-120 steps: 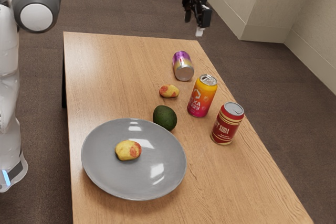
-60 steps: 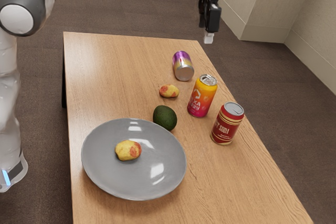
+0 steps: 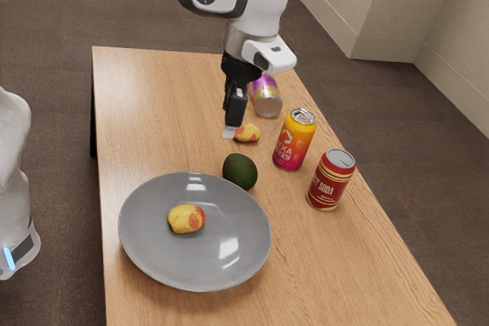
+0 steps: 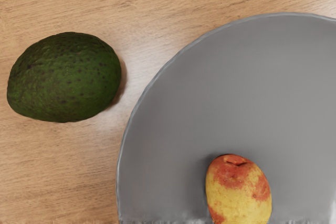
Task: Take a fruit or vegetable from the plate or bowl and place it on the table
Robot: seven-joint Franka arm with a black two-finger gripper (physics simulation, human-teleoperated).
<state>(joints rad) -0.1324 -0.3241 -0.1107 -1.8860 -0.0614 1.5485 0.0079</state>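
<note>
My gripper (image 3: 230, 127) hangs in the air, overlapping part of the small fruit behind it in the exterior view; whether it is open or shut I cannot tell. A yellow fruit with red patches (image 3: 186, 219) lies on the grey plate (image 3: 153, 253). In the wrist view the same fruit (image 4: 239, 190) rests on the plate (image 4: 220, 82) under my hand. A dark green avocado (image 3: 240, 172) sits on the table just beside the plate; the wrist view has this avocado (image 4: 65, 77) close to the rim.
On the wooden table (image 3: 153, 112) lie another red-yellow fruit (image 3: 247, 133) and a purple can (image 3: 266, 99) on its side. An orange can (image 3: 294, 141) and a red soda can (image 3: 331, 181) stand near the far long edge.
My hand has swung from beyond the table's end toward the exterior view's left and lower, coming over the table. The fruits, plate and cans have stayed in place.
</note>
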